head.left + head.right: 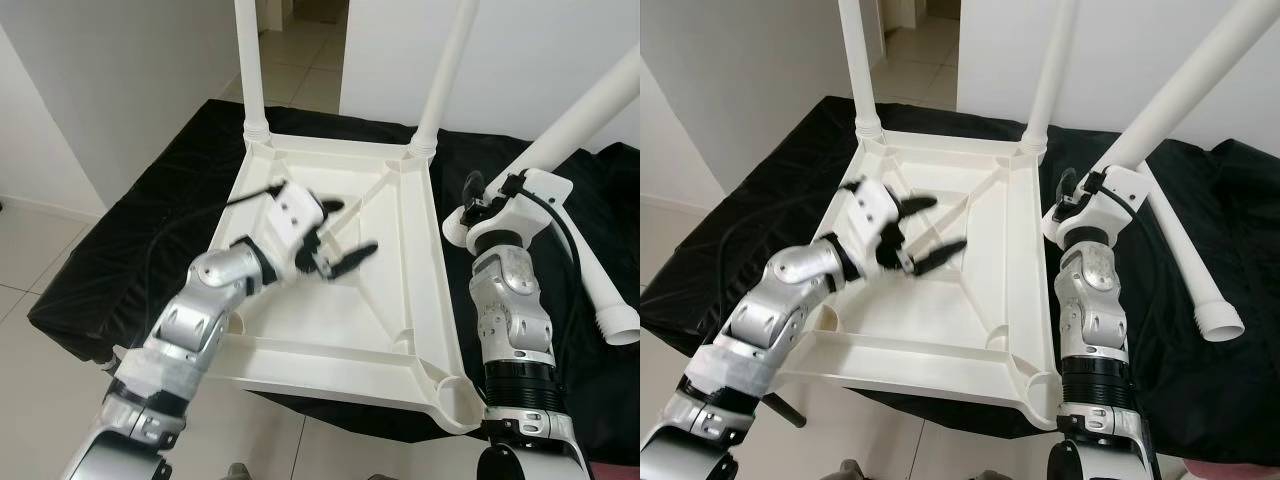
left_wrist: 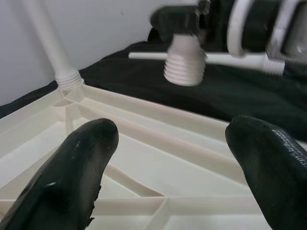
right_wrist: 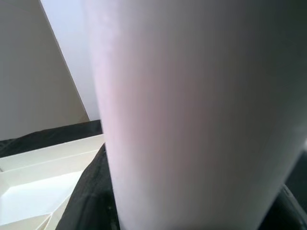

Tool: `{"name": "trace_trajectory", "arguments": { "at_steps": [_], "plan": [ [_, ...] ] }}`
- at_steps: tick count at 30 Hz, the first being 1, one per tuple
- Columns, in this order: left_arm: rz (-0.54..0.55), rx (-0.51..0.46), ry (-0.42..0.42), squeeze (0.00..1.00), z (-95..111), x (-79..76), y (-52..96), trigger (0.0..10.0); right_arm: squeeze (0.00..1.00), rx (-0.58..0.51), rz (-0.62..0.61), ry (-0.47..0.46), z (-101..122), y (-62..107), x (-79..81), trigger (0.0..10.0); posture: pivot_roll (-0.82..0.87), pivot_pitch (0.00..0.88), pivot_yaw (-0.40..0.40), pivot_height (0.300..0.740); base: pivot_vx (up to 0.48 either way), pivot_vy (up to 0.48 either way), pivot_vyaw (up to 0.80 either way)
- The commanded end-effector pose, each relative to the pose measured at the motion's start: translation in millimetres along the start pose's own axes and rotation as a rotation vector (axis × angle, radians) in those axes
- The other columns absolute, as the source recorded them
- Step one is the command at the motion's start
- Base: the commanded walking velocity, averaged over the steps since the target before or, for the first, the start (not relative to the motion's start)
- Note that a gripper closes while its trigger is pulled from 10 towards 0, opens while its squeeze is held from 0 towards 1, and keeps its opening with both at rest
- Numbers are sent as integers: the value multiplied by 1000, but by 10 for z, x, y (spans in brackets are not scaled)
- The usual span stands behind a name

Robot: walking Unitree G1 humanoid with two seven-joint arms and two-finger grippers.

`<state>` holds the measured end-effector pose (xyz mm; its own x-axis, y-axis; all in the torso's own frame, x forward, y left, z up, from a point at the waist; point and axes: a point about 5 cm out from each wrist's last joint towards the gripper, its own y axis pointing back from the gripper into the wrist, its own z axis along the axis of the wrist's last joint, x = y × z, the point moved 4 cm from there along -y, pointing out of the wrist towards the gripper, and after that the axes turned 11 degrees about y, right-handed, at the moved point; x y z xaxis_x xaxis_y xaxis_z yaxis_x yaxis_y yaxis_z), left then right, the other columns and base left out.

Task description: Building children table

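A white plastic table top [image 1: 330, 365] lies upside down on a black cloth. Two white legs [image 1: 250, 60] [image 1: 447, 60] stand screwed into its far corners. My left gripper [image 1: 355, 226] hovers open over the middle of the ribbed underside, nothing between its fingers [image 2: 81, 163]. My right gripper [image 1: 478, 203] is shut on a third leg [image 1: 590, 105], held tilted beside the table top's right rim. Its threaded end [image 2: 184, 62] sticks out just below the gripper's fingers. In the right wrist view that leg [image 3: 192, 115] sits very close.
A fourth white leg [image 1: 600, 290] lies loose on the black cloth [image 1: 150, 230] at the right, open end toward me. The cloth-covered surface ends near the table top's front edge, with tiled floor [image 1: 40, 400] below on the left. White walls stand behind.
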<state>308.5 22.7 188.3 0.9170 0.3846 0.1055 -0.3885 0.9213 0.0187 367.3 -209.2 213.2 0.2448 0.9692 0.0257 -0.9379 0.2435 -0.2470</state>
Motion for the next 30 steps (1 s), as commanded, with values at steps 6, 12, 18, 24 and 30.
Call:
{"name": "trace_trajectory", "arguments": {
  "at_steps": [6, 12, 18, 24, 30],
  "plan": [
    [-123, 184, -66, 0, -329, -194, 7, 10000, 0, -20, -23, 6, 67, -55, -74, 10000, -72, 0, -11, 740, 0, 0, 0],
    [-178, 340, -146, 0, -632, -283, 54, 10000, 0, -25, -25, 14, 85, -70, -82, 10000, -73, 0, -11, 740, 0, 0, 0],
    [-182, 379, -171, 0, -705, -290, 50, 10000, 0, -21, -23, 19, 79, -71, -79, 10000, -79, 0, -13, 740, 0, 0, 0],
    [-114, 416, -248, 0, -784, -184, -32, 10000, 0, -15, -21, 26, 73, -72, -88, 10000, -87, 0, -8, 740, 0, 0, 0],
    [130, 380, -258, 0, -688, 178, -222, 10000, 0, -9, -20, 28, 56, -52, -85, 10000, -93, 0, -4, 740, 0, 0, 0]
  ]
}}
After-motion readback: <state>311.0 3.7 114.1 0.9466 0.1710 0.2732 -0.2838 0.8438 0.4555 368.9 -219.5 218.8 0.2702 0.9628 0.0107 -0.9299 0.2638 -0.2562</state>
